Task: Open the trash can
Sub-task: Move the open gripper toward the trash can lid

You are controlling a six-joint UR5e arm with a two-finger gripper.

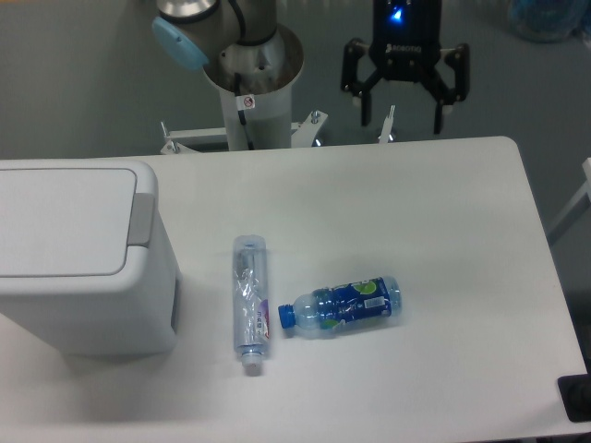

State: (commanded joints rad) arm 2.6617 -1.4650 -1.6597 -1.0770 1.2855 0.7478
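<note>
Closest to the lens, the trash can (78,263) fills the desk's (443,231) nine o'clock side, lid down flat. It looks like stiff, light, smooth plastic; the lid's free edge, at the grey press tab, seems the best place to open it. Beside it lie a crushed clear bottle (249,305) and a blue-labelled bottle (342,306). At one o'clock, well apart from the can, the tool (404,115) hangs with fingers spread, holding nothing.

The trash can (83,258) runs off the left edge; the arm's upper part is cropped.
</note>
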